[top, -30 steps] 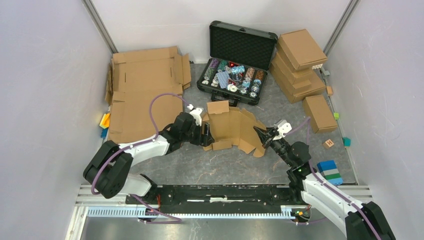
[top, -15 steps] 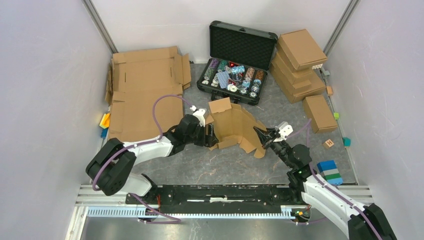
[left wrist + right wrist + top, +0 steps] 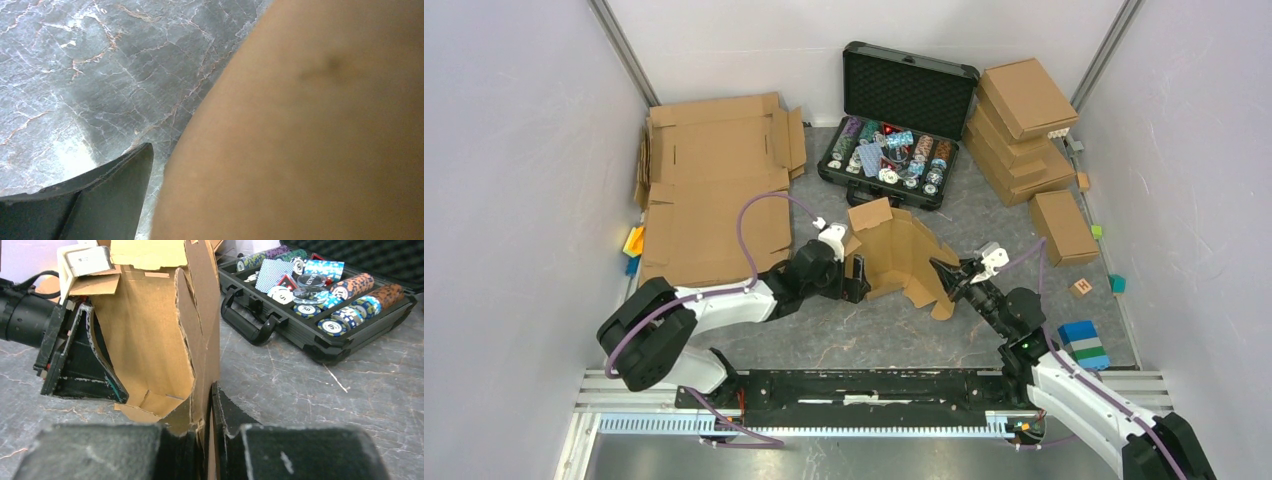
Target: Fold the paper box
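Note:
The paper box (image 3: 902, 255) is a small brown cardboard piece with cut flaps, half raised in the middle of the table. My left gripper (image 3: 857, 278) is at its left side, jaws apart, against the raised wall. In the left wrist view the cardboard (image 3: 310, 130) fills the right side, and only one finger (image 3: 110, 195) shows, a little apart from it. My right gripper (image 3: 945, 276) is shut on the box's right wall edge. The right wrist view shows that wall (image 3: 200, 340) pinched between its jaws (image 3: 210, 440), and the left gripper (image 3: 82, 360) beyond.
An open black case (image 3: 894, 150) of poker chips stands just behind the box. Large flat cardboard sheets (image 3: 714, 190) lie at the back left. Stacked closed boxes (image 3: 1019, 120) and a small one (image 3: 1062, 226) are on the right. Coloured blocks (image 3: 1084, 342) lie near the right edge.
My left gripper has moved right and nearer, pushing the box's left wall more upright, so the box is narrower. My right gripper has kept its hold and barely moved.

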